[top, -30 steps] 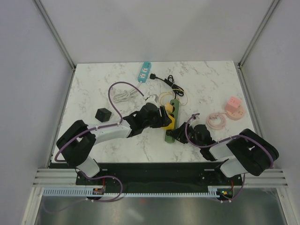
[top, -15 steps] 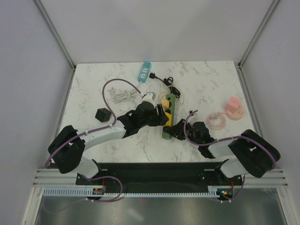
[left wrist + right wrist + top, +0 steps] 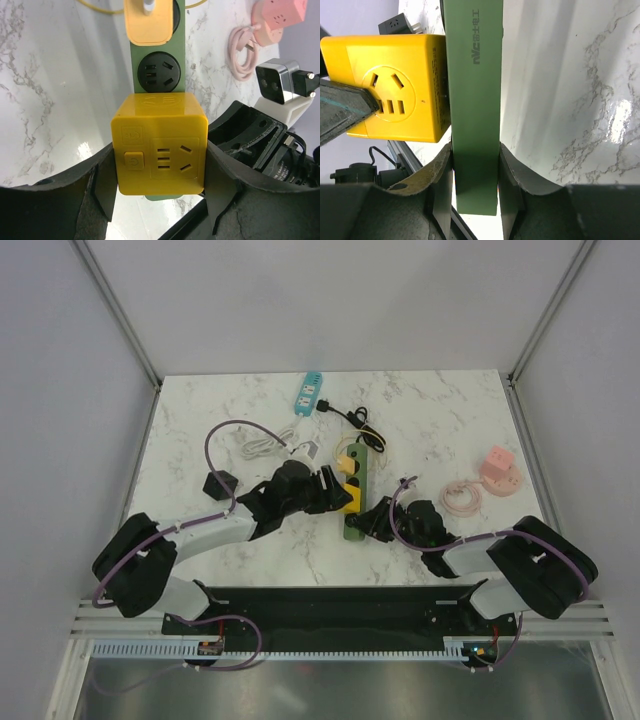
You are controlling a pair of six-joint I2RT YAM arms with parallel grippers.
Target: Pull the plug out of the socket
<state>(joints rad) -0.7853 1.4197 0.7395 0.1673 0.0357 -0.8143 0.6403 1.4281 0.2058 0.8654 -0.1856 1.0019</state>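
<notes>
"Top external view: what is lying under my arms?"

"You are looking down at a marble table (image 3: 450, 410). Your green power strip (image 3: 366, 470) is held up over its middle, running away from the arm bases."

"And the grippers?"

"Your right gripper (image 3: 476, 175) is clamping the strip's near end, with its fingers pressing on the socket face and the back. Your left gripper (image 3: 161, 185) is squeezing the yellow cube plug (image 3: 160, 145) from both sides. The cube is sitting against the strip's face, just beyond your right gripper's hold. A paler orange plug (image 3: 149, 20) is occupying a place farther along, and a bare round socket (image 3: 159, 72) is showing between the two."
</notes>
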